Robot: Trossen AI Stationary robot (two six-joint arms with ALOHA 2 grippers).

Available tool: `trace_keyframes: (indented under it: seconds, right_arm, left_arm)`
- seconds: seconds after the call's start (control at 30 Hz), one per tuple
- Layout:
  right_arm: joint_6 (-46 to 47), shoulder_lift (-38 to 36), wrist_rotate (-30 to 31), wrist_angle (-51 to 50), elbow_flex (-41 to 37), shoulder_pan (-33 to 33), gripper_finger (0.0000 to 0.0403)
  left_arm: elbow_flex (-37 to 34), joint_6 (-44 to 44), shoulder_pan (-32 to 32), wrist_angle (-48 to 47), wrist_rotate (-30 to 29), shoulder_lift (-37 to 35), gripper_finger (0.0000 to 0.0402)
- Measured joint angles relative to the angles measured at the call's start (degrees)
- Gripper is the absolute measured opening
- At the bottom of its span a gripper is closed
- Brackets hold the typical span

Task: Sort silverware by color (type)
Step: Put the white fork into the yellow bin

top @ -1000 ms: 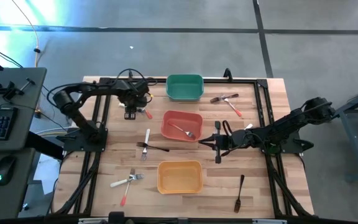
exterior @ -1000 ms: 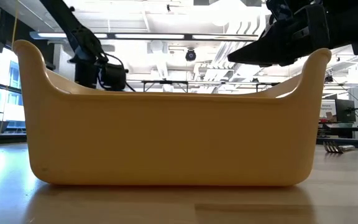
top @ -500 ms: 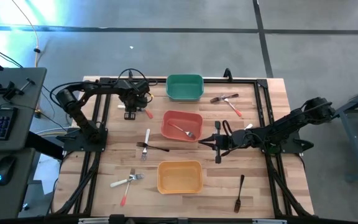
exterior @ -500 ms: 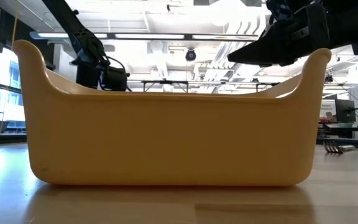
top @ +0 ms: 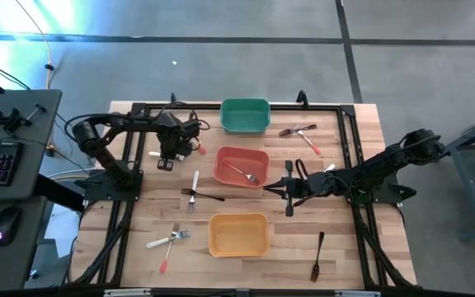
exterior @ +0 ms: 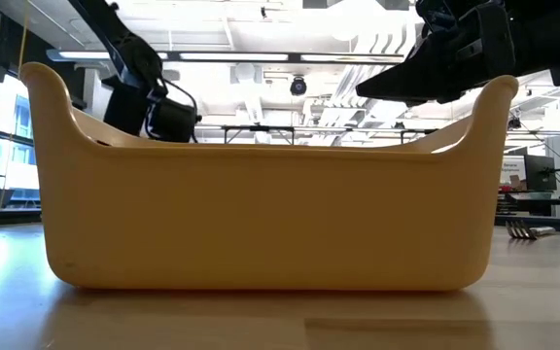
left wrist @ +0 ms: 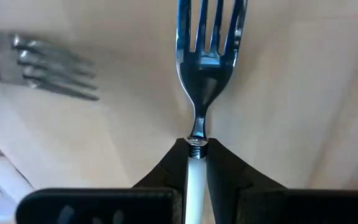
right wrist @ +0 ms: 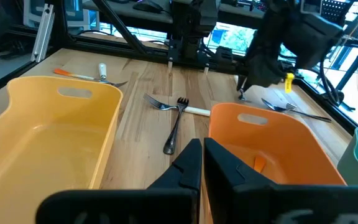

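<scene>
My left gripper hangs at the table's far left, shut on a white-handled fork with a silver head. The fork's white handle sticks out toward the left edge. An orange-handled fork lies beside it, and a dark-handled fork's head shows blurred in the left wrist view. My right gripper is shut on nothing and waits in the air just right of the red bin. A fork lies in that bin. More silverware lies scattered about the table. My left gripper pinches the white handle between its two fingers, right at the end where it joins the silver neck. The fingers come steeply from above and lie across the fork. I cannot tell whether the fork is clear of the table.
Green bin at the far edge, yellow bin near the front. A white fork crosses a dark one mid-left. Two forks lie near left, a dark fork near right, forks far right.
My left gripper has swung toward the table's near-left and tipped more steeply down. The white fork handle now sticks out on its left side. My right arm has kept still.
</scene>
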Motion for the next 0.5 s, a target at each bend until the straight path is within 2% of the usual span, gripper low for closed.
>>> trace_keyframes:
  seconds: [0.3, 0.5]
  right_arm:
    - [0.0, 0.0, 0.2, 0.0, 0.0, 0.0, 0.0]
    - [0.0, 0.0, 0.2, 0.0, 0.0, 0.0, 0.0]
  left_arm:
    - [0.1, -6.9, -8.3, -4.9, 4.4, -7.0, 0.0022]
    - [0.1, -13.6, -15.8, -8.5, 7.8, -11.9, 0.0]
